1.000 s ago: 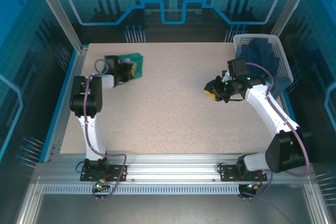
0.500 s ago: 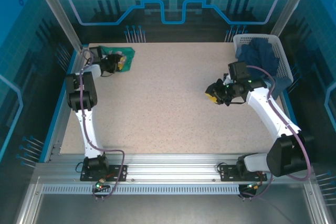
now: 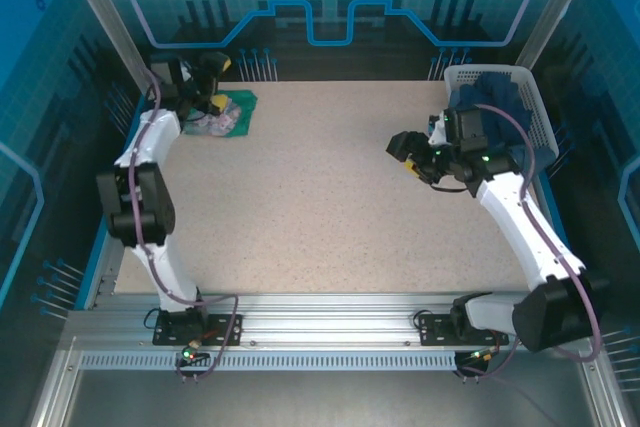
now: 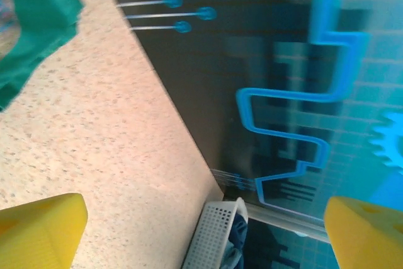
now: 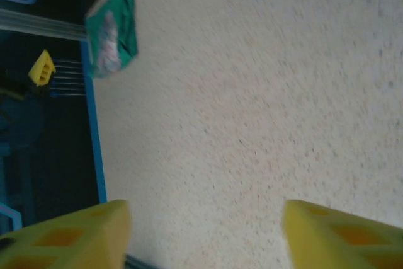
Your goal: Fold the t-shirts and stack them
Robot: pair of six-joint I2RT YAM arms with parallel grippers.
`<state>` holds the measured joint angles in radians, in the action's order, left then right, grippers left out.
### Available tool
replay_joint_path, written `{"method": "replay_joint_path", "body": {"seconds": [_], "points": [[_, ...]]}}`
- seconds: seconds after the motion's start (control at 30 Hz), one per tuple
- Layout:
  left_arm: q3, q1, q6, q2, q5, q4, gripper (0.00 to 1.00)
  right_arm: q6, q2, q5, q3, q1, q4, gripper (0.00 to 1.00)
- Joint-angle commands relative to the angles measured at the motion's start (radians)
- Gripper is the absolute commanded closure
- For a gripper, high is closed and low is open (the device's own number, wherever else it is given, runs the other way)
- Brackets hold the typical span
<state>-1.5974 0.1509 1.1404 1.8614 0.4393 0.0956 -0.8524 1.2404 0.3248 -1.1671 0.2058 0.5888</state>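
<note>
Top external view: teal t-shirt (image 3: 230,115) now lies as compact bundle at far left corner of counter (image 3: 320,217); left gripper (image 3: 217,83) has let it go and lifted beyond it, arm stretched far, jaws wide apart, empty; first shirt probably placed; right gripper (image 3: 408,155) open, empty, hovering beside basket (image 3: 480,73) of navy t-shirts (image 3: 495,102).

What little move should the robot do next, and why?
Probably swing the right claw into the basket for a navy shirt: that claw is open and empty beside it, and the green shirt lies at the table's far left corner below the open left claw.
</note>
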Motion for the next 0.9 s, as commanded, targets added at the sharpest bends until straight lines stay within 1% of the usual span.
{"method": "replay_joint_path", "body": {"seconds": [0.0,0.07,0.2,0.27,0.3,0.37,0.4,0.47,0.5,0.53,0.57,0.6,0.63,0.7,0.73,0.77,0.8,0.87], "points": [[0.078,-0.056,-0.183,-0.219,-0.154,0.229,0.01,0.035,-0.075,-0.070,-0.026,0.001,-0.080,0.00],[0.225,-0.082,-0.196,-0.372,-0.224,0.228,0.01,0.029,-0.093,-0.072,-0.038,-0.011,-0.085,0.00],[0.467,-0.114,-0.189,-0.623,-0.323,0.239,0.01,0.045,-0.124,-0.069,-0.061,-0.013,-0.080,0.00],[0.557,-0.139,-0.214,-0.731,-0.376,0.248,0.01,0.067,-0.141,-0.081,-0.073,-0.008,-0.058,0.00],[0.574,-0.154,-0.244,-0.779,-0.419,0.286,0.01,0.081,-0.153,-0.105,-0.081,-0.004,-0.034,0.00],[0.567,-0.197,-0.307,-0.853,-0.551,0.398,0.01,0.112,-0.177,-0.147,-0.099,0.001,0.011,0.00],[0.560,-0.220,-0.329,-0.888,-0.642,0.460,0.01,0.133,-0.184,-0.186,-0.117,0.005,0.055,0.00],[0.573,-0.268,-0.356,-0.946,-0.862,0.544,0.01,0.168,-0.186,-0.287,-0.153,0.010,0.152,0.00],[0.598,-0.287,-0.373,-0.975,-0.977,0.576,0.01,0.182,-0.183,-0.381,-0.163,0.019,0.210,0.00],[0.640,-0.290,-0.401,-1.006,-1.053,0.589,0.01,0.189,-0.182,-0.504,-0.150,0.033,0.247,0.00],[0.696,-0.290,-0.450,-1.035,-1.097,0.555,0.01,0.224,-0.194,-0.568,-0.103,0.038,0.223,0.00],[0.797,-0.290,-0.591,-1.080,-1.092,0.442,0.01,0.295,-0.218,-0.607,-0.004,0.031,0.154,0.00],[0.893,-0.290,-0.740,-1.126,-1.058,0.331,0.01,0.332,-0.251,-0.666,0.098,0.030,0.076,0.00],[1.031,-0.290,-0.840,-1.193,-1.035,0.207,0.01,0.392,-0.330,-0.768,0.306,0.038,-0.102,0.00],[1.104,-0.290,-0.896,-1.223,-0.999,0.128,0.01,0.456,-0.356,-0.827,0.404,0.047,-0.194,0.00],[1.161,-0.292,-0.948,-1.244,-0.962,0.065,0.01,0.500,-0.379,-0.864,0.466,0.056,-0.258,0.00],[1.215,-0.291,-0.982,-1.257,-0.941,-0.018,0.01,0.550,-0.388,-0.896,0.531,0.057,-0.319,0.00],[1.317,-0.290,-1.017,-1.247,-0.911,-0.193,0.01,0.643,-0.377,-0.907,0.631,0.055,-0.444,0.00]]}}
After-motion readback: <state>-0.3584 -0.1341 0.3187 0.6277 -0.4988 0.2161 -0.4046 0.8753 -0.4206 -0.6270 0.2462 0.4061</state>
